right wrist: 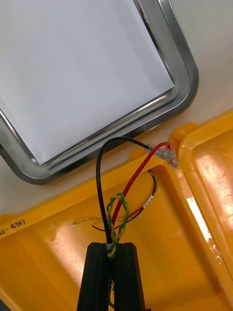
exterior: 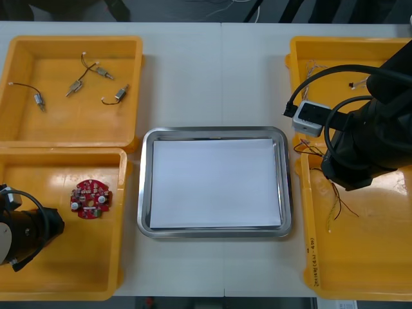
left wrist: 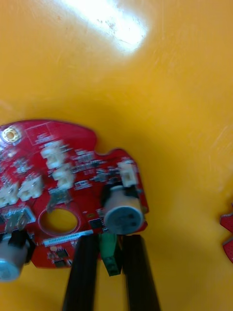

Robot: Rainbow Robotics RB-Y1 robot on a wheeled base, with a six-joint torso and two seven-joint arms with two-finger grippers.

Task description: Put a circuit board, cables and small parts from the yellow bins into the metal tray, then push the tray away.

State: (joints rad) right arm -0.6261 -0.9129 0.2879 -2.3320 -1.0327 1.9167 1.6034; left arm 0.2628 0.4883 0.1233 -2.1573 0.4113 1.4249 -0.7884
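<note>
The right gripper (right wrist: 112, 248) hangs over the near-right yellow bin (exterior: 360, 257), close to the corner nearest the tray. Its fingers are almost together and pinch a cable bundle (right wrist: 116, 214) of black, red and twisted yellow-green strands. The bundle loops up from the fingertips, and its clear plug (right wrist: 167, 154) rests at the bin's rim. Another thin cable (right wrist: 145, 201) lies on the bin floor beneath it. The left gripper (left wrist: 108, 238) is down in the near-left yellow bin (exterior: 64, 264), at the edge of the red circuit board (left wrist: 87, 163). Its fingers stand narrowly apart, with the board's small green part (left wrist: 110, 255) caught between them. The far-left yellow bin (exterior: 64, 122) holds four small metal parts (exterior: 77, 84) with thin black leads. Thin cables (exterior: 315, 67) lie in the far-right yellow bin (exterior: 302, 51). The metal tray (exterior: 143, 193), white inside, sits between the bins.
</note>
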